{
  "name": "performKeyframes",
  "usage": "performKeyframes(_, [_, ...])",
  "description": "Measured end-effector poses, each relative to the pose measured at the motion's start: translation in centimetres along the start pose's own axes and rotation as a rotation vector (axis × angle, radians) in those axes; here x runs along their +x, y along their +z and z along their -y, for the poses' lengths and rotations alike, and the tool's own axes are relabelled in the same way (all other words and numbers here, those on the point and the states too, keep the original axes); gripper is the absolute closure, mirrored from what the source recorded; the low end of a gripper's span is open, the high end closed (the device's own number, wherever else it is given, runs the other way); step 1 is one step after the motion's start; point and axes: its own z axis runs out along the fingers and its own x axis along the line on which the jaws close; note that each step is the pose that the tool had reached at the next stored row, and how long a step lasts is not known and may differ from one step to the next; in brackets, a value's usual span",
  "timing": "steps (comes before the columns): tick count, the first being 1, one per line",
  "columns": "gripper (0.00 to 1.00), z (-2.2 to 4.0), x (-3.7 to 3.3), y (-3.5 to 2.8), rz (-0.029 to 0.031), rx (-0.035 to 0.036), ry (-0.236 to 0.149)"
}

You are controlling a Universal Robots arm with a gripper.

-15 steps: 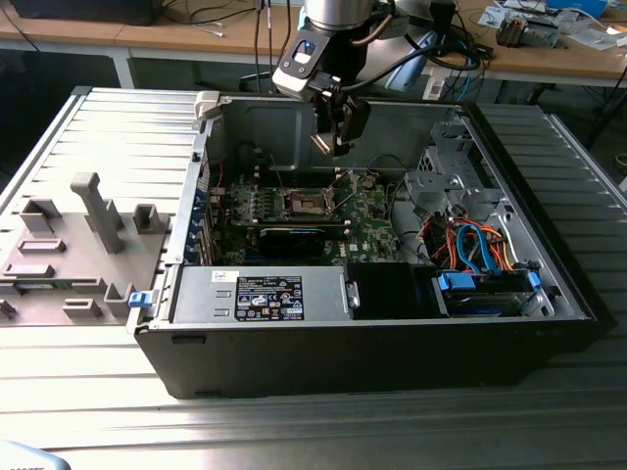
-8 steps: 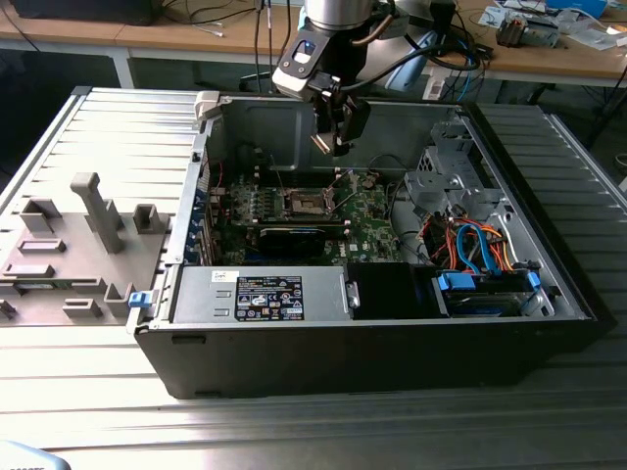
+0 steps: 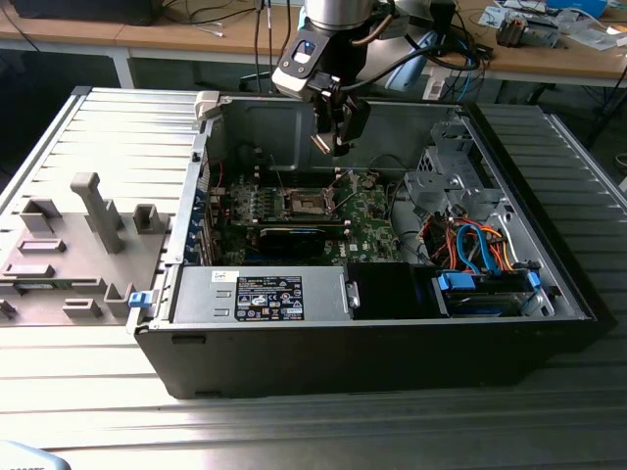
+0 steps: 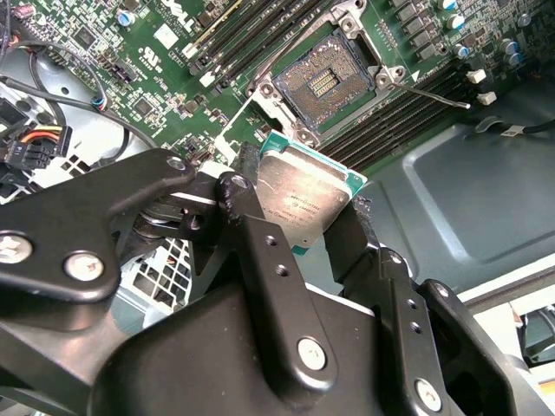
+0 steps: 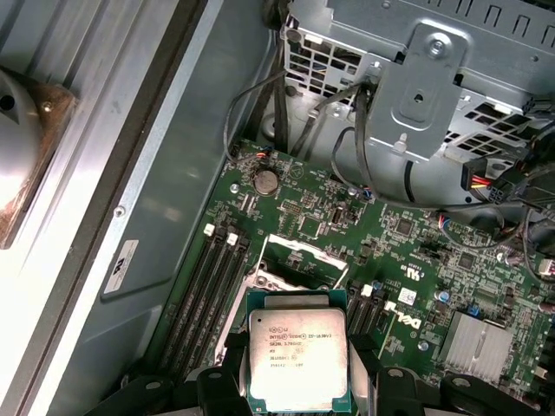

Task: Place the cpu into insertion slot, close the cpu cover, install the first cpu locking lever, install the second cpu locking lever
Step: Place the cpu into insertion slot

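My tool [image 3: 333,137] grips the cpu [image 5: 297,357] by its edges, above the insertion slot [image 4: 323,84] & clear of it; slot's bare, so 0 of 4 steps done yet

An open black computer case [image 3: 392,343] lies on a ribbed metal table [image 3: 294,431]. Inside, a labelled power supply [image 3: 260,294] sits along the near wall. Orange and blue cables [image 3: 470,245] bunch toward the exterior view's right, beside a grey drive cage [image 3: 441,171]. Grey holders [image 3: 93,211] stand at the exterior view's left. A coin battery [image 5: 265,180] sits on the green board [image 5: 416,251].
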Motion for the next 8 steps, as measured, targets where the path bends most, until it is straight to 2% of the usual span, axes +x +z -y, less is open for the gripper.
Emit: performKeyframes(8, [0.45, 0.0, 0.0, 0.0, 0.0003, -0.0001, 0.003])
